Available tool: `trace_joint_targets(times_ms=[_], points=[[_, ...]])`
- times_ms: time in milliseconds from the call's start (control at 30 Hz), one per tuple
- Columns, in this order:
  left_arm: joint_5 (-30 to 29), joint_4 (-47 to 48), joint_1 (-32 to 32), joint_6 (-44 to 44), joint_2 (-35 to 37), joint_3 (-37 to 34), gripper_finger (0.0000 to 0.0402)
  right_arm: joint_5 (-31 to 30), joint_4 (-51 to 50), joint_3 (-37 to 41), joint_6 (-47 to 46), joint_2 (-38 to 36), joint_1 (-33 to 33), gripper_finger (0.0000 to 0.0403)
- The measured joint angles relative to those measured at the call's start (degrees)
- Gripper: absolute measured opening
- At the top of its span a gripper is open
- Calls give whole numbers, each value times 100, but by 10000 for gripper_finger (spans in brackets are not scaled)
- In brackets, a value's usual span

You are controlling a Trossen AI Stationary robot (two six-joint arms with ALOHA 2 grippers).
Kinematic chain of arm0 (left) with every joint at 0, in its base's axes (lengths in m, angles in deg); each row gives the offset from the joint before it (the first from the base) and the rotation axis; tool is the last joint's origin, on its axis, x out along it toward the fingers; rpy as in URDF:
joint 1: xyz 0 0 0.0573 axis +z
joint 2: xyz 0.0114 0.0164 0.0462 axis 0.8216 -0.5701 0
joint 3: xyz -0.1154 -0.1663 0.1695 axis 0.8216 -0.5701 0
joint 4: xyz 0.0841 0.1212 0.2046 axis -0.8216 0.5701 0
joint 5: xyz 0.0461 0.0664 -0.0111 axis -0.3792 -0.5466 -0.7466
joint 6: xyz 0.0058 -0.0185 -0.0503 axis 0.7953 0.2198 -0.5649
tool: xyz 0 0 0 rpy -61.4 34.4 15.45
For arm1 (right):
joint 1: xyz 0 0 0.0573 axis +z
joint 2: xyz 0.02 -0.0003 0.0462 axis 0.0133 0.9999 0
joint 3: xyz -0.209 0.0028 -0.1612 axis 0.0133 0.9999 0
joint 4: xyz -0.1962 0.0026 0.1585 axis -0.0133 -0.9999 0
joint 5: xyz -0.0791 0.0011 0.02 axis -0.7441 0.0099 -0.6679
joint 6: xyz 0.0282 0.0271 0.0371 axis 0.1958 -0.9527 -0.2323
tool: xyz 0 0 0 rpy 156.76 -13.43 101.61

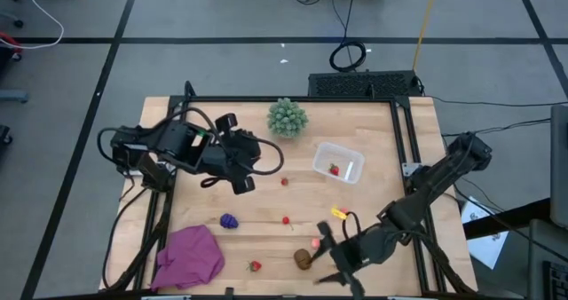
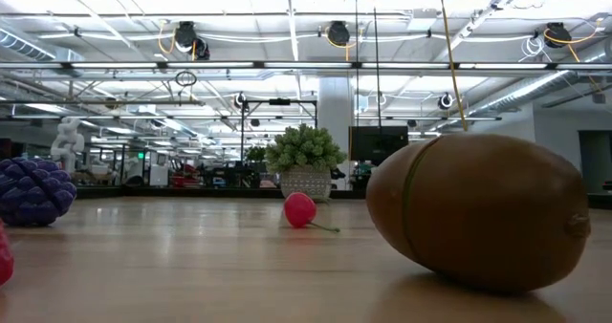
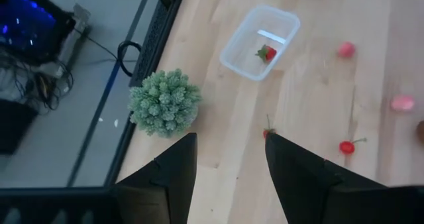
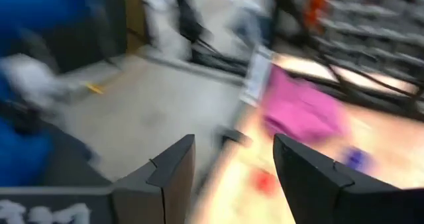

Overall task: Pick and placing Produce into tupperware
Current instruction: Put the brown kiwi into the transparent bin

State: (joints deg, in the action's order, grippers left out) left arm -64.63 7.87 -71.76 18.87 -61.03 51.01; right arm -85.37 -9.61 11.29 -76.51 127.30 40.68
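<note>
Spanning the worktop [image 1: 373, 122], the clear tupperware [image 1: 338, 161] with one red berry [image 1: 334, 169] inside sits far from the brown kiwi [image 1: 303, 259] at the near edge. The right tool [image 1: 330, 257], fingers apart and empty, hovers just beside that kiwi; the left tool [image 1: 245, 177], also open and empty, hangs well apart.

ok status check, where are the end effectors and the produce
Left end effector open, empty, mid-table. Right end effector open near kiwi. One berry in tupperware; others loose.
</note>
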Motion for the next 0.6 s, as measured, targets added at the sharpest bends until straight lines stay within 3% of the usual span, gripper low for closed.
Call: trace_joint_targets(times_ms=[100, 200, 333, 600], points=[[2, 0, 9, 254, 27, 0, 184, -933, -1519, -931, -329, 293, -13, 192], [-15, -1, 47, 390, 61, 2, 184, -1338, -2325, -1521, -975, 710, -17, 192], [-20, -2, 48, 418, 46, 2, 184, -1261, -2779, -1943, -2014, 1362, -55, 190], [-17, 0, 48, 495, 50, 2, 184, -307, -3111, -2235, -3860, 2090, -274, 167]])
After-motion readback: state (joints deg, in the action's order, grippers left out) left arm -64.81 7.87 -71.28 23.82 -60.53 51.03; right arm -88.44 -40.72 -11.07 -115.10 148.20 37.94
